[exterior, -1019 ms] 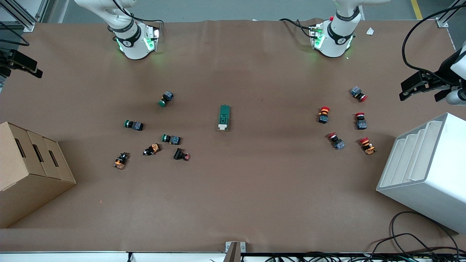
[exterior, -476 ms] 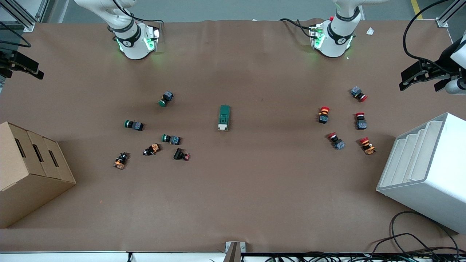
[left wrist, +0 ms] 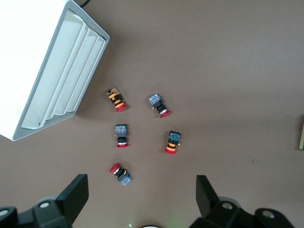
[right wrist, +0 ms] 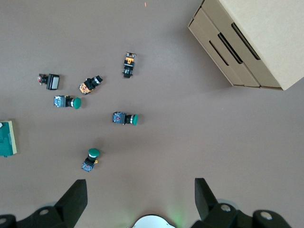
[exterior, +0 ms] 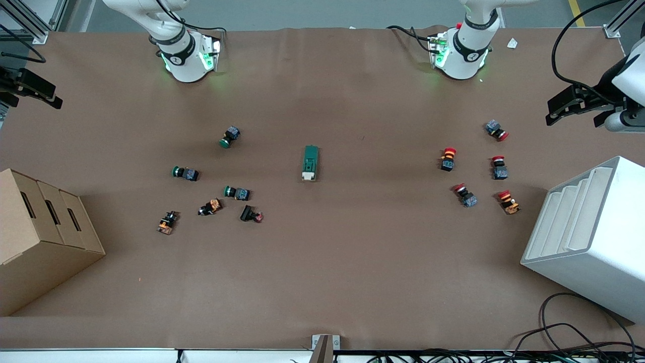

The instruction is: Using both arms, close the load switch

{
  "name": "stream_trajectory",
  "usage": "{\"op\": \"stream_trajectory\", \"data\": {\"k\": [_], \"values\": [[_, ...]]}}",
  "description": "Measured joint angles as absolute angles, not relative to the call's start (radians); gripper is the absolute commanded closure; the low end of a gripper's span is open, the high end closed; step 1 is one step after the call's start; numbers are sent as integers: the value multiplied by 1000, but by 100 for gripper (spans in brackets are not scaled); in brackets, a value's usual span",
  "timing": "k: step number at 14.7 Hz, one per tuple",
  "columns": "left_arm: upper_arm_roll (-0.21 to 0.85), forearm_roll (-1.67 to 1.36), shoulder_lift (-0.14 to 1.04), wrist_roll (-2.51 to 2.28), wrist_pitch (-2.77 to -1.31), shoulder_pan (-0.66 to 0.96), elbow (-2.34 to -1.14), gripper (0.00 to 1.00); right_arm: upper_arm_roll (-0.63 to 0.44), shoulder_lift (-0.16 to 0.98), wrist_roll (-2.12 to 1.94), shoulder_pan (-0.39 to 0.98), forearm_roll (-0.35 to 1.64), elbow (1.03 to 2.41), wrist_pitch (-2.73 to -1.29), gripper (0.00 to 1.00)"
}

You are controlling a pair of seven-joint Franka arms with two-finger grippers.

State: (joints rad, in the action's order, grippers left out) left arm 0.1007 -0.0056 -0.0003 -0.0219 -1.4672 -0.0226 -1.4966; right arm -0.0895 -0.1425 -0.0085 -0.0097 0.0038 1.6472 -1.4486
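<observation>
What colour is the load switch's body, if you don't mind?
Dark green, with a cream end piece; the load switch shows best in the front view.

Dark-green rectangular load switch (exterior: pixel 310 163) mid-bench (exterior: pixel 352 262), brown cardboard box (exterior: pixel 40 237) at the right arm's end, white plastic stepped bin (exterior: pixel 594 237) at the left arm's end

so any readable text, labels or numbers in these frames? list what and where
None legible.
Right arm base: a small round dark mark on its band, too small to read.
Left arm base: the same kind of mark, unreadable.
Load switch: no print can be made out.
Cardboard box and white bin: no print can be made out.
</observation>
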Motion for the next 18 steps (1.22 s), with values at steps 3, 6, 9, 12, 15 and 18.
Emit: {"op": "stream_trajectory", "data": {"k": [3,6,9,12,15,18], "values": [[101,-6,-2,-22,-1459,-23,-1497,0,-87,-142,-2,-8,4,1629,-1454,0],[103,-6,-4,-21,-1459,-23,-1499,0,-85,-130,-2,-6,4,1603,-1443,0],[119,-6,-4,-21,-1461,-23,-1507,0,-81,-124,-2,-4,4,1599,-1430,0],[134,-6,-7,-21,-1470,-23,-1513,0,-79,-123,-2,-4,4,1598,-1429,0],[139,1,-30,-21,-1500,-23,-1544,0,-78,-122,-2,-2,4,1594,-1429,0],[137,3,-46,-17,-1510,-30,-1552,0,-77,-122,-6,-2,4,1592,-1429,0]]}}
